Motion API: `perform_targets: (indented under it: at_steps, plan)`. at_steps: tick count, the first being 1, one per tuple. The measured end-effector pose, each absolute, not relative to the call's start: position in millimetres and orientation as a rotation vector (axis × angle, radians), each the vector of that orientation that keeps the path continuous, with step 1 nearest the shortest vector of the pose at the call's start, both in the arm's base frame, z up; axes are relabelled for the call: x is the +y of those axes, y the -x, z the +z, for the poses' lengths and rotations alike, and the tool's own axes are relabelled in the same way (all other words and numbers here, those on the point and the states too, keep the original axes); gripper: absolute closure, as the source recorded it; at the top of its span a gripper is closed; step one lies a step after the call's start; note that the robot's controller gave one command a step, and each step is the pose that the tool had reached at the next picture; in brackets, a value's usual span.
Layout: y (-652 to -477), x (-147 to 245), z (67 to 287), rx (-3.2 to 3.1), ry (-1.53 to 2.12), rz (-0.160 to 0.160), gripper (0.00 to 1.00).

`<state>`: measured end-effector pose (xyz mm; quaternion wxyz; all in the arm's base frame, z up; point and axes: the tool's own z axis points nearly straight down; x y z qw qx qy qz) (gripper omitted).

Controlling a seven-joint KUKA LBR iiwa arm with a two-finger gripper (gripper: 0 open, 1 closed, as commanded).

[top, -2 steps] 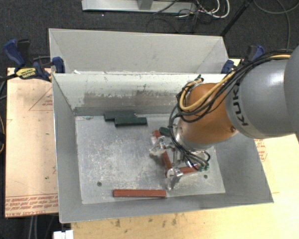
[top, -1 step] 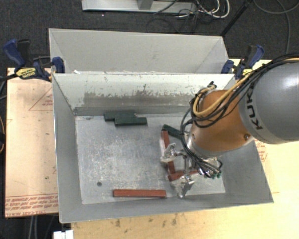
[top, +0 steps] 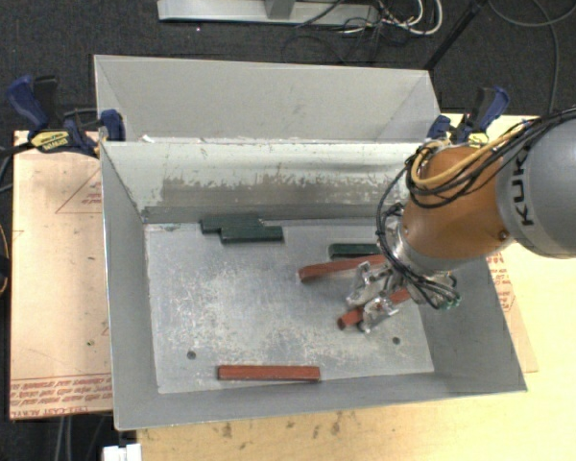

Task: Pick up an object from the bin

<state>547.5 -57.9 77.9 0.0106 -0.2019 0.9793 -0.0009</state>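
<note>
My gripper (top: 370,307) is low over the right part of the bin floor, hanging under the orange cover. Its metal fingers sit on a short red-brown block (top: 353,319) whose left end sticks out at the fingertips. A longer red-brown bar (top: 328,271) lies just above it, its right end hidden under the wrist. A small dark green block (top: 353,251) lies beyond that, near the back wall.
A dark green bar (top: 242,230) lies at the back of the floor left of centre. A long red-brown bar (top: 269,374) lies along the front edge. The arm and its cables cover the bin's right side.
</note>
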Motion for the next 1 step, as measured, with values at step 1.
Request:
perform_targets:
  at_steps: [1]
  plan:
    - [-547.5, -57.9, 77.9, 3.056, 0.63, -0.003, 1.0]
